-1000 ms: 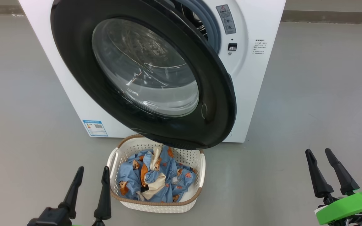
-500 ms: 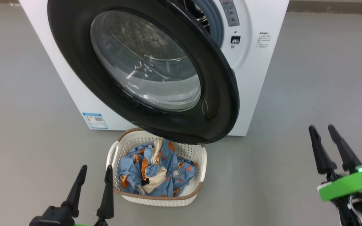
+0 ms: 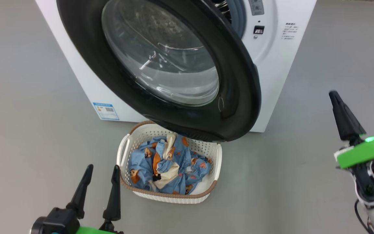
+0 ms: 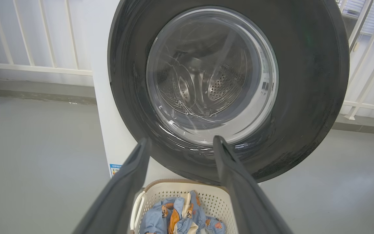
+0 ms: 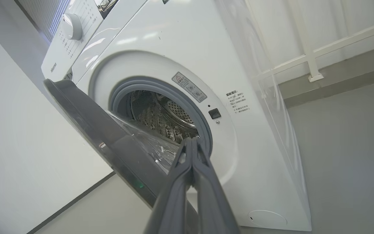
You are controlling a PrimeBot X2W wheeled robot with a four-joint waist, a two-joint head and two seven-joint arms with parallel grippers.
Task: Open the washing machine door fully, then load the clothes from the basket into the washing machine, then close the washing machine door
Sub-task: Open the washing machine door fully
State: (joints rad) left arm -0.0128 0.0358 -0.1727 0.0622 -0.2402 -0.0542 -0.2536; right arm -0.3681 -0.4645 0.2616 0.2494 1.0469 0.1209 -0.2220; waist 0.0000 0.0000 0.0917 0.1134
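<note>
The white washing machine [image 3: 271, 74] stands ahead with its black-rimmed door [image 3: 235, 81] swung partly open, glass bowl bulging away from me. Below the door sits the cream basket [image 3: 218, 162], and the blue clothes [image 3: 170, 165] with orange figures lie in it. My left gripper [image 3: 103, 169] is open at the lower left, just left of the basket. My right gripper [image 3: 334, 96] is shut with nothing in it, raised at the right, well clear of the door's free edge. In the right wrist view its fingertips [image 5: 192, 141] meet in front of the drum opening [image 5: 161, 113]; the door [image 5: 93, 126] shows edge-on.
Grey floor surrounds the machine, with open room to the right [image 3: 320, 58] and left [image 3: 21, 97]. A white railing [image 4: 37, 68] and wall run behind the machine. A blue label [image 3: 105, 111] is on the machine's lower front.
My right gripper has shut and risen. The head camera has shifted, so the machine and basket sit further right and higher in view. The left gripper stays open.
</note>
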